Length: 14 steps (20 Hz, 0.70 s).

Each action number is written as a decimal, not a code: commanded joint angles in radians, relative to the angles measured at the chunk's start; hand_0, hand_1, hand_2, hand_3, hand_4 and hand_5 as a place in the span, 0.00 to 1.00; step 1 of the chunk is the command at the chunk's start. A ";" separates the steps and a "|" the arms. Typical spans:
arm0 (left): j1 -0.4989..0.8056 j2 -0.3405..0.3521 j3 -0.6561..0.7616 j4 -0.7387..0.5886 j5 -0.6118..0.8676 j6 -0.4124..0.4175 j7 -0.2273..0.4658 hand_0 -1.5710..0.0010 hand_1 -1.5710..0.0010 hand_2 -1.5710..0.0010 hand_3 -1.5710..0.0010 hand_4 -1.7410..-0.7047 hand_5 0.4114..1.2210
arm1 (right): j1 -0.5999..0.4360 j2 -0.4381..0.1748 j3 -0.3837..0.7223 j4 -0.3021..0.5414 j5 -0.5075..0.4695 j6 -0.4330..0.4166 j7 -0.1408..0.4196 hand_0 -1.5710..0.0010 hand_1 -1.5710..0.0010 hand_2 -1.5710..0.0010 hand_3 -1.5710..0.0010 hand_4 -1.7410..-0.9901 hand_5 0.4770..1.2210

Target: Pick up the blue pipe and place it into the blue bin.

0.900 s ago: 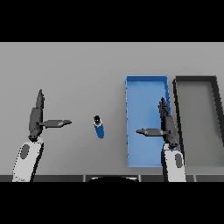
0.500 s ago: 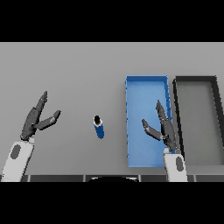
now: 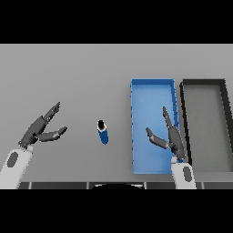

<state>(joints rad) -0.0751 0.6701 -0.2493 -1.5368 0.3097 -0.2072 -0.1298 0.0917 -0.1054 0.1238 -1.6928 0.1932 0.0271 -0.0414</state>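
Zero steps complete: blue pipe (image 3: 103,132) stands on grey table (image 3: 82,77), left of blue bin (image 3: 152,88), ungrasped. Right hand (image 3: 170,136) above bin, fingers spread. Left hand (image 3: 40,129) far left of bin, fingers relaxed, holding nothing. Remaining: grasp, lift, place

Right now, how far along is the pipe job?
Nothing is done yet. The blue pipe stands on the grey table, untouched. Both hands are open and hold nothing: left hand left of the pipe, right hand over the blue bin. Grasping, lifting and placing all remain.
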 commanded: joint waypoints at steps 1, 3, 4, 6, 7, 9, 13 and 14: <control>0.014 0.005 -0.020 -0.026 -0.006 -0.020 -0.007 1.00 1.00 1.00 1.00 0.62 0.19 | 0.003 -0.007 -0.002 -0.001 -0.005 0.008 -0.013 1.00 1.00 1.00 1.00 0.73 0.17; 0.037 -0.001 -0.064 -0.056 -0.022 -0.060 -0.013 1.00 1.00 1.00 1.00 0.61 0.15 | -0.014 0.000 0.006 0.009 -0.005 0.013 -0.008 1.00 1.00 1.00 1.00 0.72 0.18; 0.039 -0.009 -0.085 -0.075 -0.024 -0.064 0.015 1.00 1.00 1.00 1.00 0.60 0.13 | -0.011 0.000 0.010 0.004 -0.001 0.014 -0.007 1.00 1.00 1.00 1.00 0.71 0.18; 0.042 -0.029 -0.126 -0.106 -0.039 -0.077 0.025 1.00 1.00 1.00 1.00 0.56 0.11 | -0.008 0.000 0.014 -0.009 0.005 0.012 -0.002 1.00 1.00 1.00 1.00 0.71 0.18; 0.050 -0.044 -0.146 -0.121 -0.062 -0.066 0.025 1.00 1.00 1.00 1.00 0.55 0.10 | -0.009 0.007 0.019 -0.007 0.009 0.009 0.005 1.00 1.00 1.00 1.00 0.71 0.18; 0.042 -0.079 -0.182 -0.132 -0.107 -0.044 0.039 1.00 1.00 1.00 1.00 0.55 0.08 | 0.001 0.006 0.013 -0.001 0.002 0.010 -0.010 1.00 1.00 1.00 1.00 0.70 0.19; 0.012 -0.152 -0.228 -0.091 -0.164 -0.018 0.055 1.00 1.00 1.00 1.00 0.53 0.06 | 0.022 0.006 0.014 -0.042 -0.014 0.019 0.004 1.00 1.00 1.00 1.00 0.68 0.19; 0.005 -0.166 -0.233 -0.070 -0.172 -0.018 0.053 1.00 1.00 1.00 1.00 0.53 0.07 | 0.020 0.008 0.019 -0.035 -0.004 0.016 0.012 1.00 1.00 1.00 1.00 0.68 0.19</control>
<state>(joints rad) -0.0703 0.5033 -0.4828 -1.6071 0.1370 -0.2254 -0.0739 0.1111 -0.0969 0.1426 -1.7275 0.1891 0.0429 -0.0276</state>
